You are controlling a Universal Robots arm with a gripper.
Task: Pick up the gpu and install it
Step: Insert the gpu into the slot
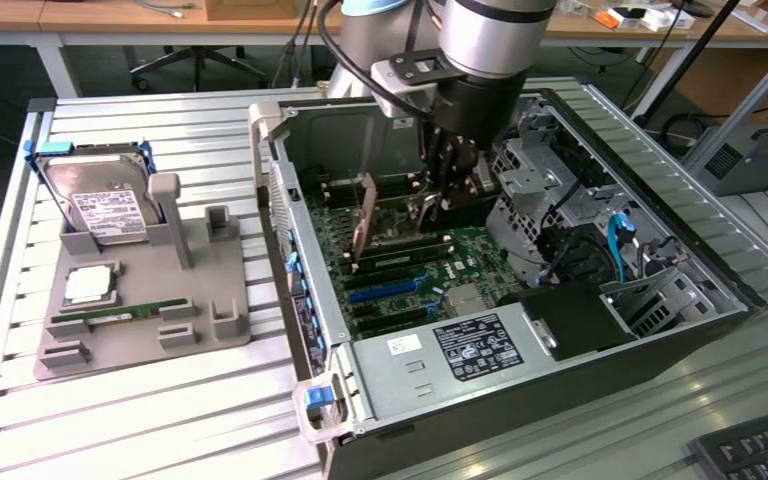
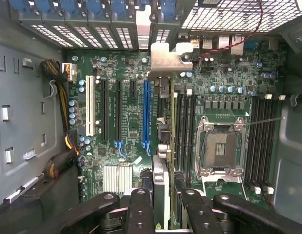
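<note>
Gripping the gpu [image 2: 163, 146] edge-on between closed fingers, the claw [image 1: 440, 195] hangs inside the computer case [image 1: 704, 290], card's long axis running twelve-to-six above the motherboard [image 2: 126, 126] slots.

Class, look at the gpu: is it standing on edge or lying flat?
On edge. The gpu stands upright inside the computer case, above the motherboard, with the pincer beside it.

Exterior view looks down from high; wrist view faces the shared motherboard [image 1: 411, 270] closely.

one gpu [image 1: 365, 222], one hard drive [image 1: 107, 207], one computer case [image 1: 678, 330]
</note>
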